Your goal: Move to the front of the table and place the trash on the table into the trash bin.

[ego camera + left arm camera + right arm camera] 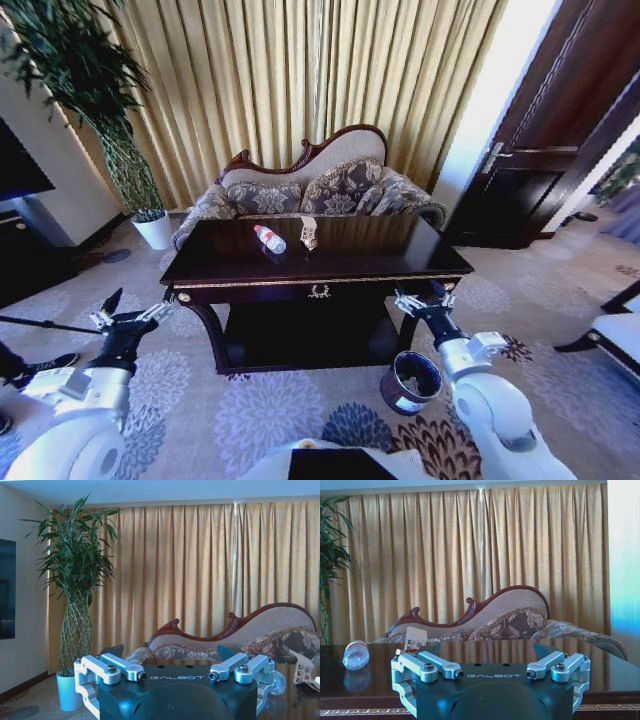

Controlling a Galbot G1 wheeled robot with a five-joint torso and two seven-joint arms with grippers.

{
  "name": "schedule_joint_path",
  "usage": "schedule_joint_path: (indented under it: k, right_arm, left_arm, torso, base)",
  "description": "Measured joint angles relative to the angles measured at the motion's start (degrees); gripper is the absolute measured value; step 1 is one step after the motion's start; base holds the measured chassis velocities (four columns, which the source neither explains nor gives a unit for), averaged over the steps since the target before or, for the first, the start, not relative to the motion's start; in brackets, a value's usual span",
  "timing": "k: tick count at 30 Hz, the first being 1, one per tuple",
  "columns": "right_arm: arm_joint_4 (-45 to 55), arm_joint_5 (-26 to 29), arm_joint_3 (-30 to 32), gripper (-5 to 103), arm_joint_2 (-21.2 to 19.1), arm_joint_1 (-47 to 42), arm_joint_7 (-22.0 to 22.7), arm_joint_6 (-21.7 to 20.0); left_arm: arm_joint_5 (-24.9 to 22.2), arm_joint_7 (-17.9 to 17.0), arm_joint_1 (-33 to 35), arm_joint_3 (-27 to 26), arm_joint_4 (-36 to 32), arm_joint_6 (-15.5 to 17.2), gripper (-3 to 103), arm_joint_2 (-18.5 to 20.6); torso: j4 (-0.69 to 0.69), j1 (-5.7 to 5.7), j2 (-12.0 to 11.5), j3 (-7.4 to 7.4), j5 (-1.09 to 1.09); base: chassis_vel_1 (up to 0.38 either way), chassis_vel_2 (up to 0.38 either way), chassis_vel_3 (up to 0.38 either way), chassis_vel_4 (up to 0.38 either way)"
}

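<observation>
On the table point(350, 262), toward its far left, lie 2 pieces of trash: a clear bottle point(269, 239) and, just right of it, a crumpled wrapper point(309, 233). Both arms hover short of the near edge, the left gripper point(128, 317) and the right gripper point(420, 300) each with fingers spread and empty. Near the right arm, on the carpet, stands the trash bin point(410, 381). Lying on its side on the glossy top, the bottle may roll away if nudged.

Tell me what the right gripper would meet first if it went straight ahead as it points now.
Probably the front edge of the large dark glossy wooden table: the right gripper, jaws open, sits level with its gold-trimmed rim. Slightly higher, it would pass over the top; depth is unclear.
</observation>
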Motion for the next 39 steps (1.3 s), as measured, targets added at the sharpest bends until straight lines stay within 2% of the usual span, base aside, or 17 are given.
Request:
schedule_joint_path:
  k: [9,39]
  right_arm:
    - [1.1,-0.6,-0.3,100,-0.1,0.3,-0.2,-2.0]
    - [1.0,-2.4,-1.7,100,1.0,0.7,-0.7,-2.8]
  left_arm:
    - [-0.1,0.0,-0.2,0.0,0.0,0.0,100,0.2]
    - [-0.1,0.2,-0.3,0.0,0.0,-0.2,100,-0.1]
  torso:
    - [0.00,0.00,0.0,0.00,0.00]
    - [0.00,0.01,0.0,0.00,0.00]
  base:
    - [-0.007,0.007,0.012,-0.009]
    - [-0.040,0.038,0.037,-0.039]
